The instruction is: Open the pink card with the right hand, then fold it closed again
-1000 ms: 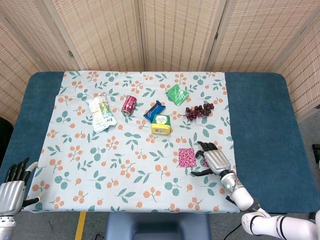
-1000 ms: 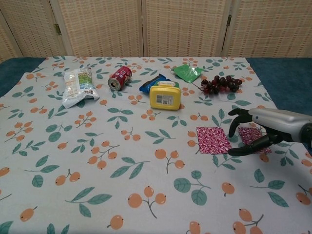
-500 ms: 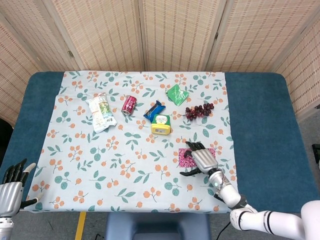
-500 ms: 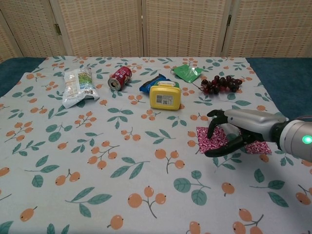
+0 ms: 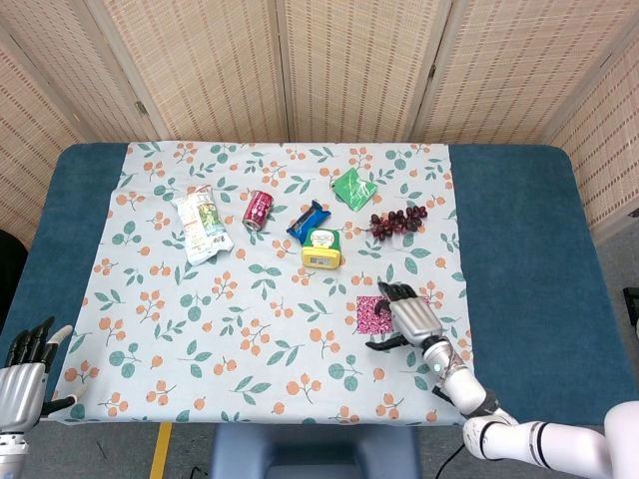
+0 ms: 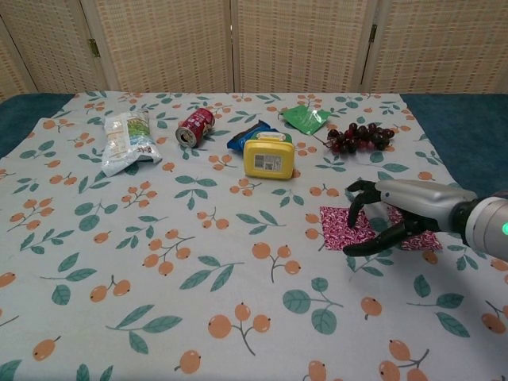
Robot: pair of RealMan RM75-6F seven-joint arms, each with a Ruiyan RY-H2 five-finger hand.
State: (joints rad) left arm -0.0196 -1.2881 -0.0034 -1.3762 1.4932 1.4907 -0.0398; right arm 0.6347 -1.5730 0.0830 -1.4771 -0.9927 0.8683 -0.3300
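The pink patterned card [image 5: 370, 315] [image 6: 340, 228] lies spread flat on the floral cloth, right of centre near the front. My right hand [image 5: 409, 315] [image 6: 397, 210] arches over its middle and right leaf. The fingertips [image 6: 355, 208] curl down toward the card and the thumb reaches out below. A strip of the right leaf [image 6: 421, 240] shows under the palm. Whether the fingers touch the card I cannot tell; nothing is gripped. My left hand [image 5: 22, 377] hangs off the table's front left corner with fingers spread and nothing in it.
Behind the card stand a yellow box [image 5: 321, 249] [image 6: 269, 156] and dark grapes [image 5: 398, 222] [image 6: 359, 136]. Further back lie a blue wrapper [image 5: 308, 220], a green packet [image 5: 353, 188], a red can [image 5: 258, 210] and a white snack bag [image 5: 203, 225].
My right hand moved left from beside the card's right leaf to over the card, then eased slightly back to the right. The left hand stayed put.
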